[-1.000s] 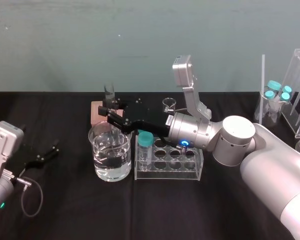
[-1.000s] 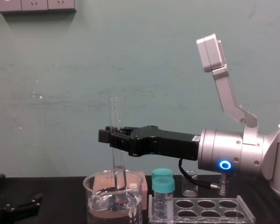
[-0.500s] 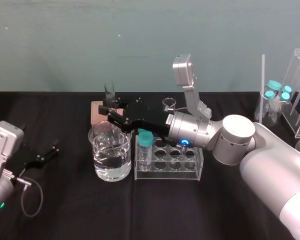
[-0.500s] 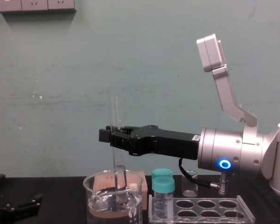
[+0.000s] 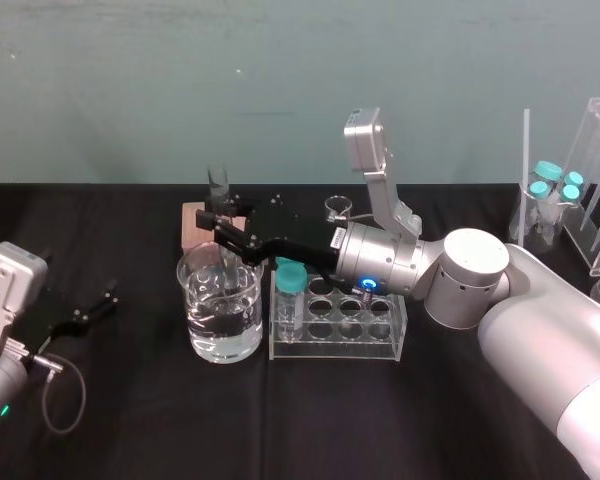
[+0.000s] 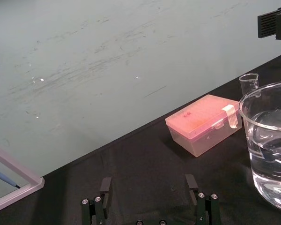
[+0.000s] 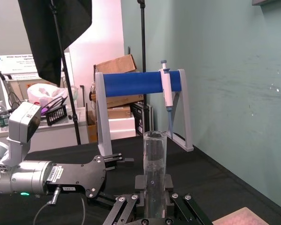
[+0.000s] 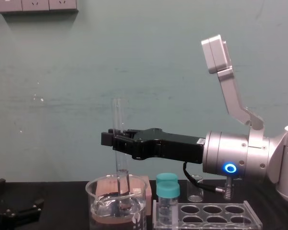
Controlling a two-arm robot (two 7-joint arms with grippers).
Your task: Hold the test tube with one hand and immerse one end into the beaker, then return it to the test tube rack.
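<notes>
A teal wall (image 5: 280,80) with white power sockets (image 8: 36,5) backs a table (image 5: 280,420) covered in black cloth.

The right gripper (image 8: 109,139) reaches across above the beaker (image 5: 195,300), pinching the test tube (image 8: 117,117) at mid-length. The left gripper (image 6: 149,197) is parked at the table's left side, fingers spread.

The beaker holds water and stands just left of the test tube rack (image 5: 350,345), in front of a pink lidded box (image 6: 203,123).

The test tube is upright, with its lower end in the beaker's water. A turquoise-capped vial (image 5: 289,295) occupies the rack's left end.
</notes>
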